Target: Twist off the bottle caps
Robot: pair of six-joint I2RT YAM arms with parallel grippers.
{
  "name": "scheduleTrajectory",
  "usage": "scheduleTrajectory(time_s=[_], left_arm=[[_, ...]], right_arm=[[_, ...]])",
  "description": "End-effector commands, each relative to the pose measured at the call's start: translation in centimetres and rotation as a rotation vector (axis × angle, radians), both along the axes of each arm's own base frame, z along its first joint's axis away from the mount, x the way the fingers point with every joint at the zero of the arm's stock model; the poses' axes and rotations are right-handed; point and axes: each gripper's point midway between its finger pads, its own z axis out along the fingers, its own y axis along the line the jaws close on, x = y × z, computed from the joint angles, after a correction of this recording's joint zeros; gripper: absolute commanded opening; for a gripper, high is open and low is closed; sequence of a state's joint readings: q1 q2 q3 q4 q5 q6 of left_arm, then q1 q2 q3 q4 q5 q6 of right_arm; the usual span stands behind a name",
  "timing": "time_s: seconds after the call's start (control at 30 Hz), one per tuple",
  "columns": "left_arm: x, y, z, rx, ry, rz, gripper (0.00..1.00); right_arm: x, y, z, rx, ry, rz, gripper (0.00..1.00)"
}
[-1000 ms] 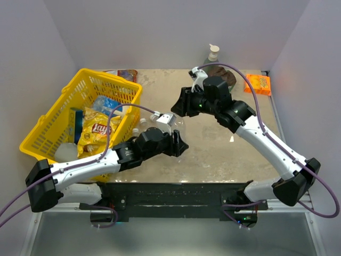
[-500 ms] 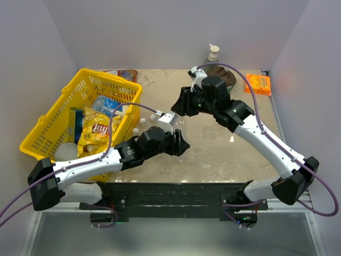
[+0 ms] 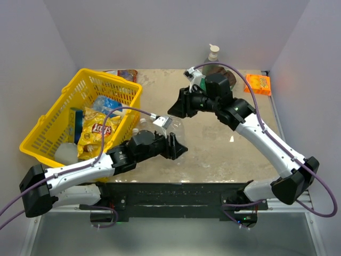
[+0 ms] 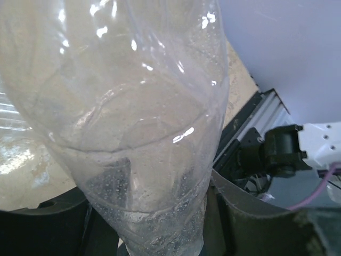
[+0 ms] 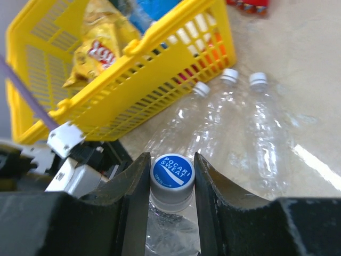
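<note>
Bottle [image 4: 144, 133]: clear ribbed plastic, clamped by left gripper [image 3: 177, 145].
Blue cap [image 5: 172, 172]: round (white lettering), pinched by right gripper [image 5: 171, 162], arm reaching ten o'clock.

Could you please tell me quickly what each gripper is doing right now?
Left gripper: closed, holding the clear bottle by its body.
Right gripper: closed on the blue Pocari Sweat cap.

1. The basket [image 3: 109, 78] stood at the left of the table [image 3: 213, 152], with a chip bag [image 3: 97, 133] inside it.
2. Three bottles [image 5: 218, 122] lay side by side just right of the basket.
3. The pump bottle [image 3: 213, 53] stood at the back, with a packet [image 3: 258, 84] to its right.
</note>
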State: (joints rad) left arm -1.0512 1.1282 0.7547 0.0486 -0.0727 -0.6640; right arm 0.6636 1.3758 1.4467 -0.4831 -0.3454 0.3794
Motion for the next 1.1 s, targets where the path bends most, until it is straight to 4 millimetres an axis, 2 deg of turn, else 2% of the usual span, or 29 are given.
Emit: scheduleTrajectory(time_s=[0.0, 0.03, 0.1, 0.13, 0.23, 0.43, 0.47, 0.53, 0.57, 0.67, 0.73, 0.87, 0.9, 0.93, 0.97, 1.0, 1.03, 1.07], left_arm=[[-3.7, -1.0, 8.0, -0.277, -0.219, -0.279, 0.37], [-4.5, -0.8, 7.5, -0.286, -0.209, -0.321, 0.37], [-4.6, 0.1, 8.5, -0.329, -0.231, -0.337, 0.37], [-5.3, 0.3, 8.2, -0.337, -0.215, -0.373, 0.37], [-6.0, 0.8, 8.0, -0.364, -0.202, -0.421, 0.37], [-5.6, 0.7, 8.2, -0.373, -0.201, -0.417, 0.37], [-5.4, 0.7, 7.8, -0.362, -0.189, -0.407, 0.37], [-4.6, 0.6, 7.5, -0.346, -0.176, -0.366, 0.37], [-4.2, 0.6, 7.1, -0.329, -0.159, -0.346, 0.37], [-3.5, 0.6, 6.4, -0.307, -0.152, -0.309, 0.37], [-3.2, 0.8, 5.9, -0.299, -0.153, -0.285, 0.37], [-2.6, 1.2, 5.1, -0.269, -0.145, -0.243, 0.37], [-2.1, 1.3, 5.0, -0.259, -0.150, -0.217, 0.37], [-1.7, 1.5, 4.8, -0.246, -0.146, -0.194, 0.37], [-1.3, 1.8, 3.8, -0.205, -0.120, -0.162, 0.37], [-0.7, 1.9, 3.6, -0.181, -0.111, -0.127, 0.37], [0.6, 2.5, 2.9, -0.144, -0.097, -0.050, 0.37], [0.9, 3.1, 1.1, -0.072, -0.046, -0.009, 0.37]], right_arm=[[-5.1, 2.2, 3.4, 0.167, -0.041, 0.440, 0.11], [-5.5, 2.0, 3.6, 0.187, -0.035, 0.475, 0.11], [-5.9, 1.2, 4.1, 0.240, -0.017, 0.528, 0.10], [-7.0, 0.8, 4.2, 0.274, 0.012, 0.598, 0.10], [-8.7, 0.4, 5.5, 0.339, 0.030, 0.700, 0.09], [-9.2, 0.2, 6.4, 0.357, 0.024, 0.721, 0.12], [-9.0, 0.2, 6.5, 0.352, 0.021, 0.699, 0.22], [-8.7, 0.2, 6.8, 0.350, 0.017, 0.672, 0.30], [-8.3, 0.3, 6.9, 0.343, 0.008, 0.633, 0.42], [-7.2, -0.3, 7.1, 0.336, -0.011, 0.573, 0.62], [-6.4, -0.9, 7.0, 0.331, -0.024, 0.526, 0.67], [-5.5, -1.6, 7.3, 0.323, -0.041, 0.458, 0.84], [-5.3, -1.9, 7.7, 0.320, -0.056, 0.429, 0.86], [-3.8, -2.1, 7.6, 0.290, -0.091, 0.344, 0.87], [-3.3, -2.4, 6.8, 0.259, -0.065, 0.291, 0.86], [-2.5, -2.8, 6.5, 0.234, -0.065, 0.228, 0.85], [-0.3, -3.7, 5.8, 0.185, -0.077, 0.088, 0.83], [0.0, -4.0, 5.4, 0.173, -0.067, 0.059, 0.79]])
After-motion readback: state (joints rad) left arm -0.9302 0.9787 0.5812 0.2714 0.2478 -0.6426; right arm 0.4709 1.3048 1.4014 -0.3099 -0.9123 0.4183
